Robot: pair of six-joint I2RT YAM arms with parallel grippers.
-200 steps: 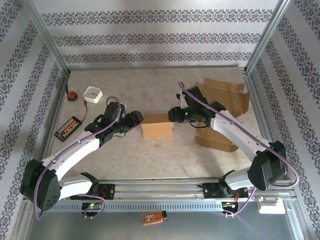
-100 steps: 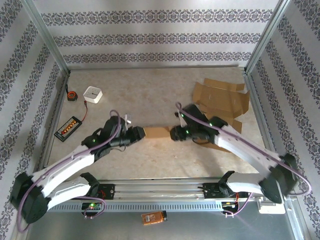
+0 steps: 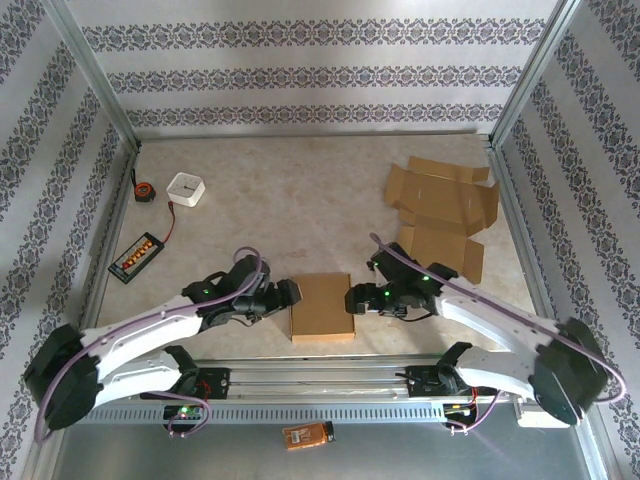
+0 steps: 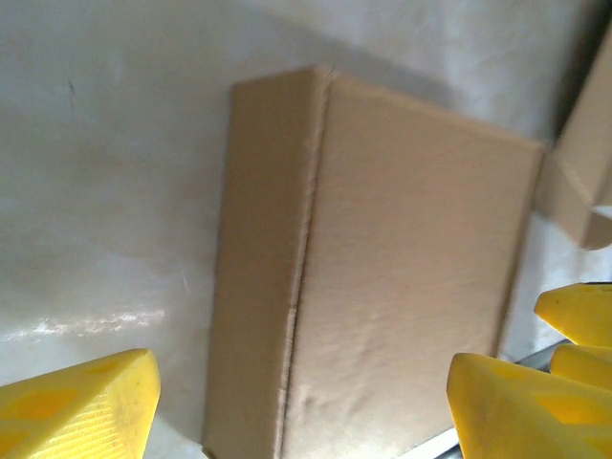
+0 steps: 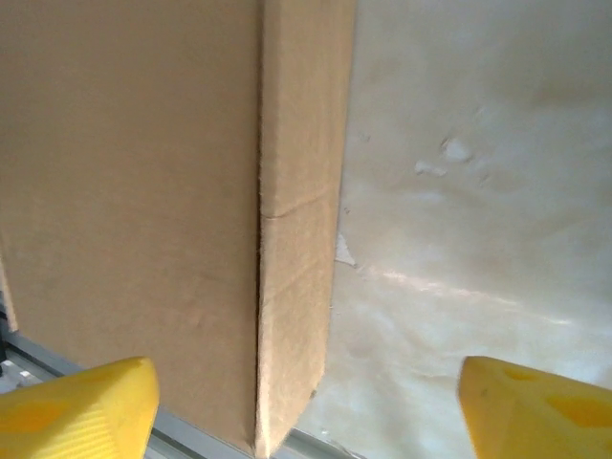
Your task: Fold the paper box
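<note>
Box [image 3: 322, 307] brought from mid-surface to the near edge since the earlier frame; now laid flat and closed.

Plain brown cardboard, matte and faintly grained, is seen as a shallow rectangle with crisp creased edges and a narrow side wall. It is rested on the pale mottled surface [image 3: 300, 200], just ahead of the rail [image 3: 320, 375]. The left hand [image 3: 287, 296] is set just beside its left side and the right hand [image 3: 352, 300] just beside its right. Both are spread wide and released, nothing gripped. The yellow fingers [image 4: 91, 406] are held off the cardboard. Flat cardboard sheets [image 3: 440, 195] are left well apart, far right.
</note>
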